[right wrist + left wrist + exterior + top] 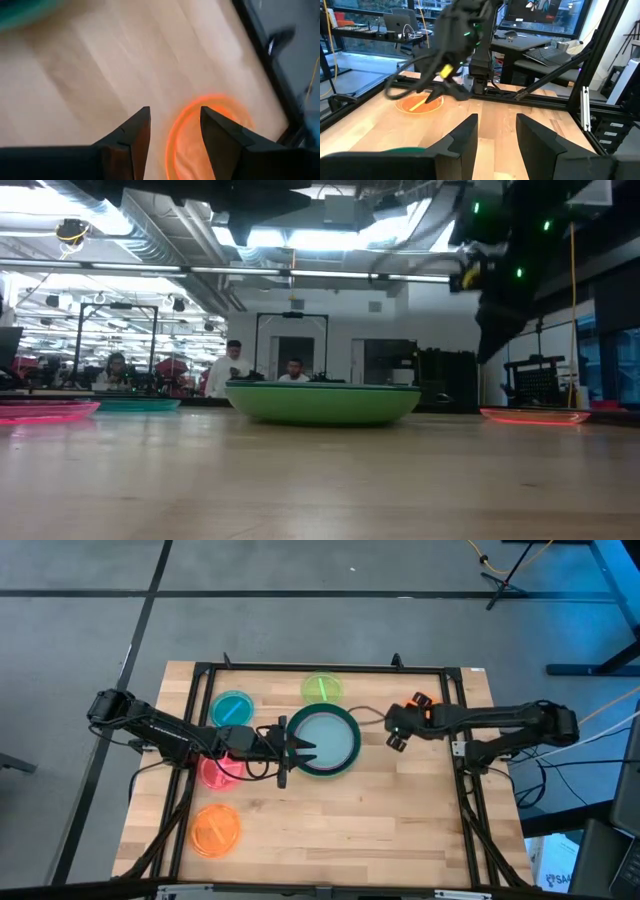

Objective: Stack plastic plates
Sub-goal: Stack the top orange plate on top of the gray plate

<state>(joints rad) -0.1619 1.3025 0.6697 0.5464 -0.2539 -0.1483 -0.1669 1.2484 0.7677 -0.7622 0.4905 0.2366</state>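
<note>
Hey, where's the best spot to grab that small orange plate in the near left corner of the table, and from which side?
Grip the orange plate by its thin raised rim, coming from above with one finger inside and one outside. It lies flat and shallow on the table, so there is no side wall to pinch. The left gripper is nearest; its inner edge looks easiest.

Dark jointed arms, orange plate under right wrist

Open table point(380, 820) along near edge and right half. Green bowl blocks centre; blue point(232, 708), lime point(321, 688), red point(222, 771), orange point(216, 830) plates crowd my left side.
</note>
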